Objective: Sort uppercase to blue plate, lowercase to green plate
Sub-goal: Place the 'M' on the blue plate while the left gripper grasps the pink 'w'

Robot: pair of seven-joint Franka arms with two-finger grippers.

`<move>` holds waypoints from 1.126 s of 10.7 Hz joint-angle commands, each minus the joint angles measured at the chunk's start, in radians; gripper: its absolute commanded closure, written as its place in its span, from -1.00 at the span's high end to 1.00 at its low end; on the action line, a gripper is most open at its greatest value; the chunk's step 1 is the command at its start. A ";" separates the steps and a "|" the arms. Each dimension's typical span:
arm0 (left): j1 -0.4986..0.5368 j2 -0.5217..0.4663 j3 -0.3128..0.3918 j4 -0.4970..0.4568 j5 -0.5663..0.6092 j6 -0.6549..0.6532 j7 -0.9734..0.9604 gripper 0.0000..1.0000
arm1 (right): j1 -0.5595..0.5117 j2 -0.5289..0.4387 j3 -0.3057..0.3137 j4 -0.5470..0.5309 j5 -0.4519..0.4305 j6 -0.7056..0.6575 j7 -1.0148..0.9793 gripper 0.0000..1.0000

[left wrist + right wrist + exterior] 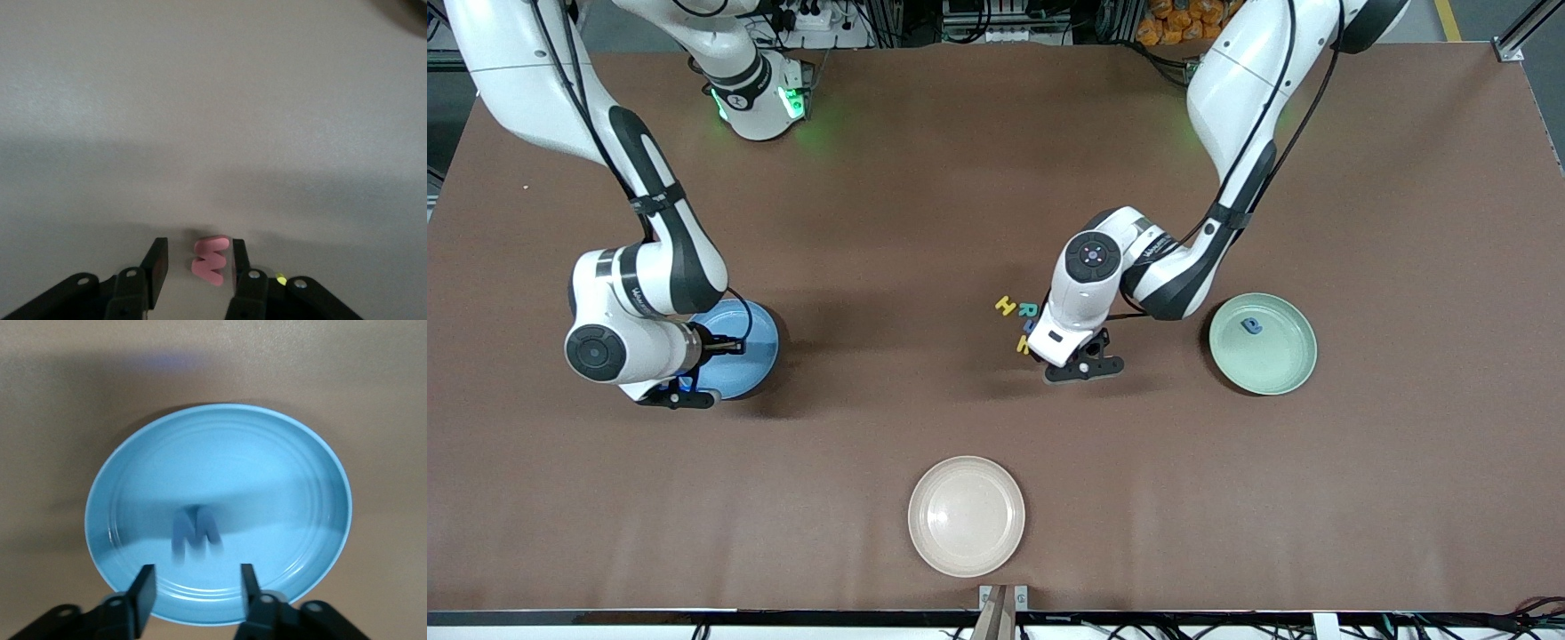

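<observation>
My right gripper (pixel 682 384) hangs open over the rim of the blue plate (pixel 760 347). In the right wrist view its fingers (pixel 193 577) stand apart above the blue plate (pixel 287 487), and a blurred blue W (pixel 195 532) is in the plate. My left gripper (pixel 1069 354) is low at the letter cluster; its open fingers (pixel 199 252) stand on either side of the pink m (pixel 211 260), which lies on the table close to one finger. Yellow H (pixel 1006 307), green R (pixel 1028 309), a blue piece (pixel 1032 324) and yellow h (pixel 1024 345) lie beside it. The green plate (pixel 1285 369) holds a blue lowercase piece (pixel 1252 326).
A cream plate (pixel 967 516) lies near the front camera's edge of the table, midway along it. The left arm's hand covers part of the letter cluster in the front view.
</observation>
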 commanded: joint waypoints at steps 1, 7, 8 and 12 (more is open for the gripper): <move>-0.021 0.035 0.018 0.042 0.033 -0.004 -0.037 -0.06 | -0.001 -0.030 0.003 0.004 0.014 -0.015 0.003 1.00; -0.041 0.062 0.028 0.045 0.052 0.002 -0.051 -0.06 | 0.004 -0.257 -0.011 0.023 0.017 -0.076 -0.005 1.00; -0.041 0.063 0.028 0.045 0.052 0.002 -0.051 -0.06 | 0.004 -0.289 -0.009 0.024 0.017 -0.078 -0.005 1.00; -0.045 0.068 0.029 0.043 0.054 0.002 -0.053 -0.09 | 0.001 -0.370 -0.009 0.029 0.035 -0.129 -0.005 1.00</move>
